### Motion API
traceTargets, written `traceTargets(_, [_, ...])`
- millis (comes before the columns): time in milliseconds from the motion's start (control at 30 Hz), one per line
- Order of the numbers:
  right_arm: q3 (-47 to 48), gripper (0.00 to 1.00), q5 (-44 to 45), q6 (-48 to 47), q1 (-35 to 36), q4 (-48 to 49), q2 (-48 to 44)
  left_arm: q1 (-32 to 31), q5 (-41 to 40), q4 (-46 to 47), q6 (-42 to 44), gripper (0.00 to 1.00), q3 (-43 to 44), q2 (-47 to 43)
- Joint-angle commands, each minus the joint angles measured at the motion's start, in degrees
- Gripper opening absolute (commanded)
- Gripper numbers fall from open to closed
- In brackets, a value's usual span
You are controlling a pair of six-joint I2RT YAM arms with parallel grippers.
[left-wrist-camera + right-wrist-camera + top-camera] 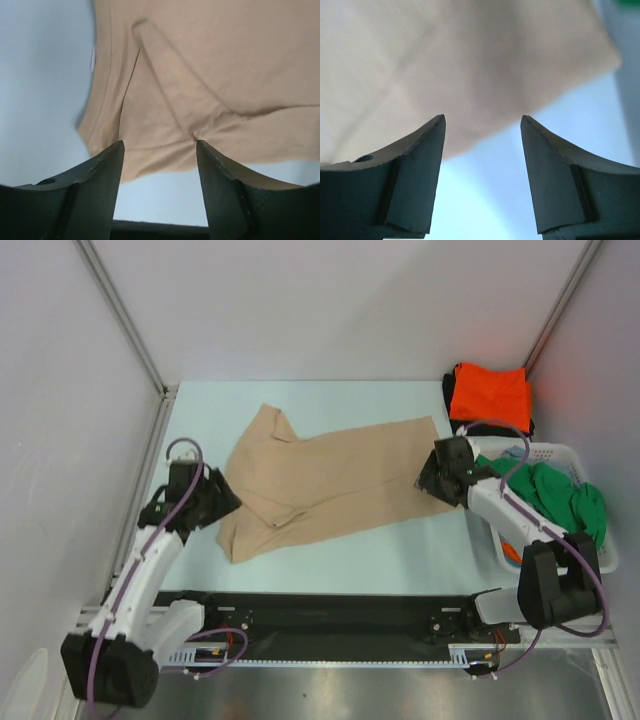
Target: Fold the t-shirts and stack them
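The tan t-shirt [320, 485] lies spread and rumpled across the middle of the table, partly folded at its left end. My left gripper [226, 498] is open and empty at the shirt's left edge; the left wrist view shows the tan cloth [200, 75] just beyond its fingertips. My right gripper [428, 480] is open and empty at the shirt's right edge, with the cloth's corner [485, 65] just ahead of it. An orange shirt [489, 397] lies folded on a black one [449, 392] at the back right. A green shirt [555, 495] and a grey-blue one [513, 452] sit in the basket.
A white plastic laundry basket [560, 452] stands at the right edge, under my right arm. Grey walls with metal posts close in the table on the left, back and right. A black strip runs along the near edge.
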Motion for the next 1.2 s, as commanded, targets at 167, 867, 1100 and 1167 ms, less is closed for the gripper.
traceTargets(167, [-16.83,0.69,-7.04,3.80,0.95,4.33,-10.31,-2.32,1.99,1.97,-17.67,0.69,-19.98,-14.46])
traceTargets(867, [-14.03,0.77,-4.85,1.52,-6.96,9.60,2.25,-7.78,-9.35,7.50,-21.81,0.78,-26.67,-7.27])
traceTargets(1100, [-10.17,0.56,-6.51,-0.06,-9.87,12.42,8.76,-5.15,-11.56,16.90,-18.12,0.36,-24.13,0.63])
traceTargets(1167, [-8.33,0.49,-6.87,-0.85,-10.04,12.76,10.77,-3.13,-11.03,19.63,-16.02,0.16,-21.68,4.06])
